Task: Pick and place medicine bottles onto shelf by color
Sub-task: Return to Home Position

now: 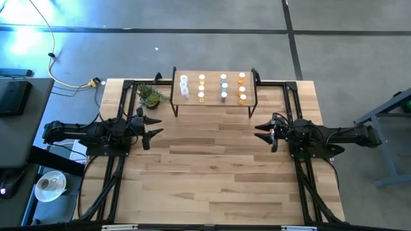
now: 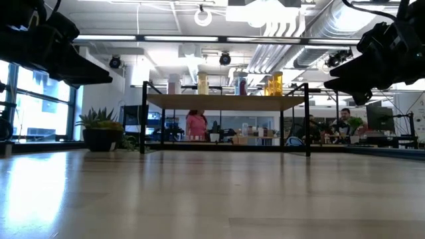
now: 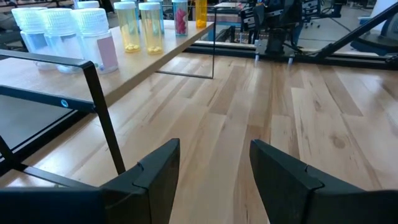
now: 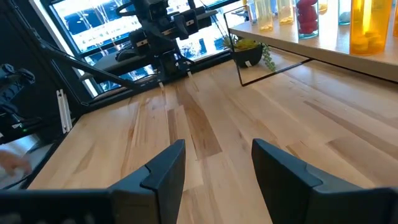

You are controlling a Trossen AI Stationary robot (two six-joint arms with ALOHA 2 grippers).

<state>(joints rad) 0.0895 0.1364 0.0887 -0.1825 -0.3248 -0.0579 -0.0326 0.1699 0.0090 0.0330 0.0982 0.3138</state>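
Medicine bottles [image 1: 223, 86], four columns, one shelf [image 1: 192, 102]; left hand [image 1: 158, 126], right hand [image 1: 259, 131], parted

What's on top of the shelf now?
Only medicine bottles, in four lines across the shelf: clear, yellow, blue and reddish-purple, orange. Nothing else shows on it. From above their white caps cover most of each bottle, so single tints are uncertain.

one camera is looking straight down on the desk [image 1: 218, 170], another level across it; both are catching the shelf [image 1: 212, 90].
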